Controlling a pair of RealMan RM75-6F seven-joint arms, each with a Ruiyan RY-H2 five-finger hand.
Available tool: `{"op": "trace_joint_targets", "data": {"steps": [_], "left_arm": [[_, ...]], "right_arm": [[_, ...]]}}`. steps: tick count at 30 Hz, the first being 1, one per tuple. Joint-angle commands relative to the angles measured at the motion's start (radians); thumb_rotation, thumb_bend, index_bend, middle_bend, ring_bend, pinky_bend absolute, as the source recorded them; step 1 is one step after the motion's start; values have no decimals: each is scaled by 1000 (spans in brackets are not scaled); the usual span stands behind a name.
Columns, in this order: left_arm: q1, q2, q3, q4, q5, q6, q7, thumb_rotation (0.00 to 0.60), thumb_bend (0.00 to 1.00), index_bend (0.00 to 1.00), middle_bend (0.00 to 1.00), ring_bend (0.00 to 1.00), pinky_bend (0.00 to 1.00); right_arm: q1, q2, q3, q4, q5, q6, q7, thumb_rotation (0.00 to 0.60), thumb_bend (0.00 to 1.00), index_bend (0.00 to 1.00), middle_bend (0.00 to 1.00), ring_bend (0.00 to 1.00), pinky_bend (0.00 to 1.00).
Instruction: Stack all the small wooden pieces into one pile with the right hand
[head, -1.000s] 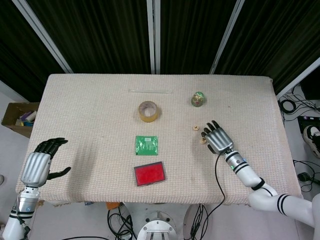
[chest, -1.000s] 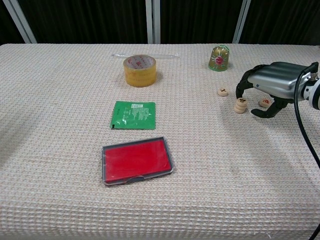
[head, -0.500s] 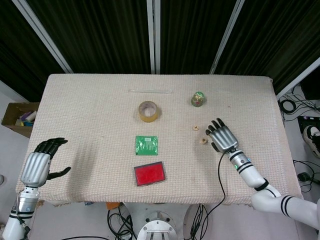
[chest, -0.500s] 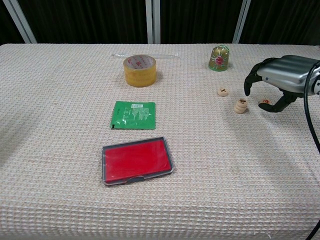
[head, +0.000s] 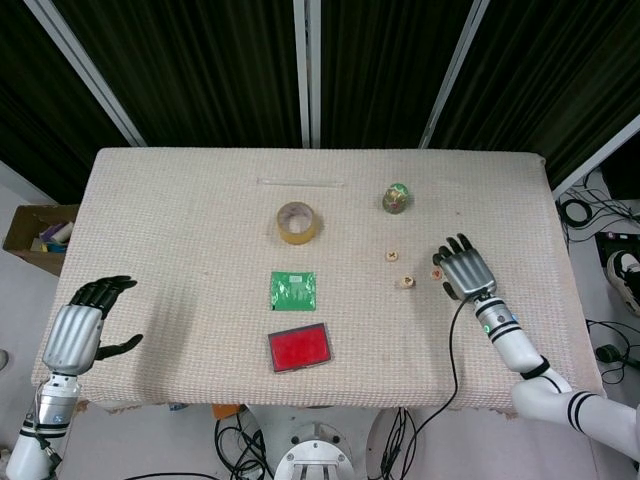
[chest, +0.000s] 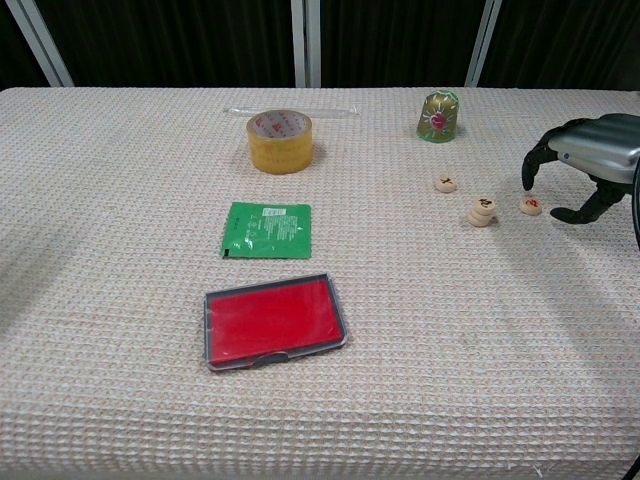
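Note:
A short pile of small round wooden pieces (chest: 482, 211) (head: 406, 283) stands right of the table's middle. A single piece (chest: 446, 184) (head: 392, 256) lies behind it to the left, and another single piece (chest: 530, 205) (head: 436, 271) lies to its right. My right hand (chest: 590, 160) (head: 468, 271) hovers just right of that last piece, fingers apart and curved down, holding nothing. My left hand (head: 78, 330) rests at the near left edge with its fingers spread and empty; the chest view does not show it.
A roll of tape (chest: 279, 140), a green packet (chest: 267, 229) and a red flat case (chest: 273, 321) lie along the middle of the cloth-covered table (chest: 120, 250). A small green-gold dome (chest: 438, 116) stands behind the pieces. A clear thin rod (chest: 290, 110) lies at the back.
My right hand has drawn away to the right from above the pile, uncovering the single piece beside it. The left hand has stayed put.

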Motion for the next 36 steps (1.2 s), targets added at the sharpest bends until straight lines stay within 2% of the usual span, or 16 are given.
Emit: {"op": "trace_joint_targets", "data": {"steps": [1,14,22,30,36], "left_arm": [[1,2,0,-3,-2,0,3,600,0,223,201,178,234],[-1,6,-2,-9,-6,-7,9,600,0,223,201,178,233],[0,5,-1,-7,-7,-7,8,600,0,223,201,178,233],[-1,9,-4,-9,-6,-5,8,600,0,223,201,178,234],[0,9,-3,-13,-2,-2,11,600,0,223,201,178,233]], "right_arm": [[9,-17,2,22,-9,-8,7,600,291,380,273,90,124],[27,-59,9,80,-13,-35,16,600,298,442,290,90,124],[26,-53,11,81,-16,-30,10,600,338,520,327,90,124],[20,57,10,-94,-89,39,6,600,341,530,333,90,124],[50,95,17,-194,-85,2,-41,600,341,532,327,90,125]]}}
